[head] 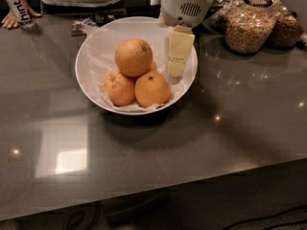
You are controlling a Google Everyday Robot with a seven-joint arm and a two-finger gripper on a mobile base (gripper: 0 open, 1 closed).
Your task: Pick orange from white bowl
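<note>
The orange [134, 57] lay ungrasped in the bowl [91, 56] near the desk's [216, 143] far edge; the gripper [178, 51] hung just beside it, grip state indeterminate; pick not yet done.

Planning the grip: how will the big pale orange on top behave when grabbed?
Perched on two smaller deep-orange fruits, the big pale orange likely rolls if nudged. Its smooth round skin may slip. The hand hangs beside it, over the white bowl.
</note>
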